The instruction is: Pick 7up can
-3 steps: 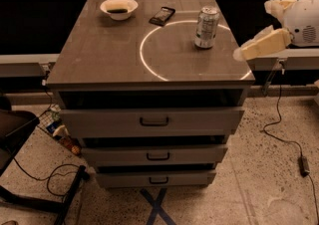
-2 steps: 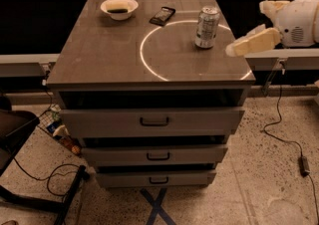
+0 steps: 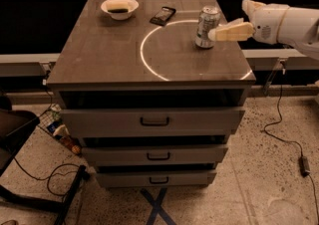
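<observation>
Camera view shows a grey cabinet of 3 drawers filling mid-frame. At the upper right the cream gripper points inward, its tip just beside the 7up can; whether it is open or closed I cannot tell. That can stands upright near the top's right edge (likely light, thin-walled, slick) and is best clasped mid-body. Upper left, a white bowl holds 1 dark item.
</observation>
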